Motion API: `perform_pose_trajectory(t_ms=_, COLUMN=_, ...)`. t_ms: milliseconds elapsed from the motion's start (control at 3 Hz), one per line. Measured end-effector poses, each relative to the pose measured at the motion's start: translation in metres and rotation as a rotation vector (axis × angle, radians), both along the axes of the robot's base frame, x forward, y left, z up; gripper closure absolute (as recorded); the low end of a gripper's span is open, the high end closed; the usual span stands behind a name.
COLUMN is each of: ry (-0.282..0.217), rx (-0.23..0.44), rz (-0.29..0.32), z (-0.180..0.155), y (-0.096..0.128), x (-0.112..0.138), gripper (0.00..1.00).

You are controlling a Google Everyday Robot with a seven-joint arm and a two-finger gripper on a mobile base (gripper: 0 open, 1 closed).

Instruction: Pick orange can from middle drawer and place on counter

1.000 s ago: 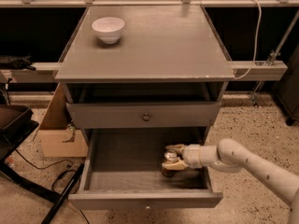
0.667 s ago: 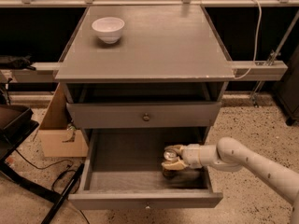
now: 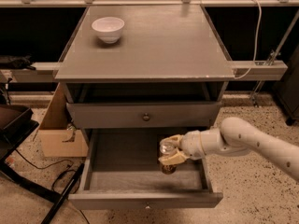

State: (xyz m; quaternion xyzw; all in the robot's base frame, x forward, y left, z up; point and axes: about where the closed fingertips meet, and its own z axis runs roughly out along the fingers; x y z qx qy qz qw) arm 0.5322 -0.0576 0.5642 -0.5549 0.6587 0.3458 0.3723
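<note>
The middle drawer (image 3: 122, 168) is pulled open at the bottom of the cabinet. The orange can (image 3: 167, 167) stands upright in its right half, brownish with a shiny silver top. My gripper (image 3: 170, 150) reaches in from the right on a white arm. Its tan fingers (image 3: 174, 159) are closed around the can's upper part. The can's base is at or just above the drawer floor; I cannot tell which. The counter (image 3: 159, 45) is the flat grey top above.
A white bowl (image 3: 108, 28) sits at the counter's back left. The upper drawer (image 3: 146, 117) is closed. A cardboard box (image 3: 58, 136) stands on the floor to the left, next to a black chair base (image 3: 16, 125). A cable (image 3: 255, 31) hangs at the right.
The gripper and the can have shifted slightly left and up inside the drawer. Nothing else has moved.
</note>
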Motion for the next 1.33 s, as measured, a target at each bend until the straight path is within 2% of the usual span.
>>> perform_pose_trajectory(t_ms=333, ry=0.036, rx=-0.005, rz=0.061, z=0.106, y=0.012, x=-0.014, gripper=1.00)
perform_pose_trajectory(t_ms=667, ry=-0.025, rx=-0.026, rz=0.067, z=0.250, y=0.013, x=0.002, gripper=1.00)
perform_pose_trajectory(t_ms=1000, ry=-0.092, rx=-0.041, rz=-0.001, z=0.365, y=0.015, x=0.021, gripper=1.00)
perform_pose_trajectory(t_ms=1333, ry=-0.139, rx=-0.019, rz=-0.189, z=0.426, y=0.012, x=0.062, gripper=1.00)
